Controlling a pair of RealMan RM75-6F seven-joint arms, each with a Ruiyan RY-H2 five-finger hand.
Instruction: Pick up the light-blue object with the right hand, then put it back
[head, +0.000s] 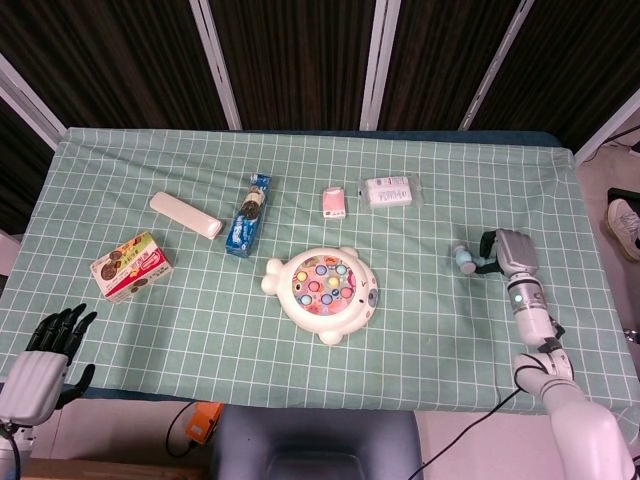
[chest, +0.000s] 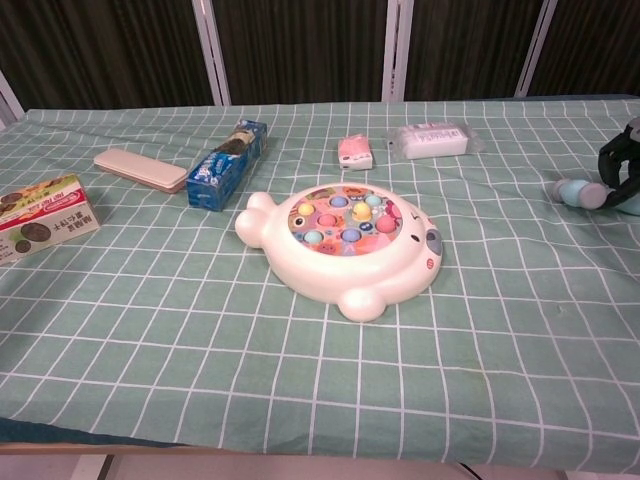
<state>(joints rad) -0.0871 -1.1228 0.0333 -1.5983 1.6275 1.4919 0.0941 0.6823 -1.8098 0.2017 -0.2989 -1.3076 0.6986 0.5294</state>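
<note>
Light-blue object (head: 465, 259): small, hammer-shaped, rounded ends, seen against tablecloth; right hand (head: 505, 252) fingers curled around it.

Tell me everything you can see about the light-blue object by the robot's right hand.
The light-blue object is a small, smooth, plastic-looking piece with rounded ends, pale blue with a whitish tip. It is at the right side of the green checked tablecloth, well right of the fish toy. The right hand has its dark fingers around its right end; in the chest view it lies roughly level. Whether it touches the cloth cannot be told.
</note>
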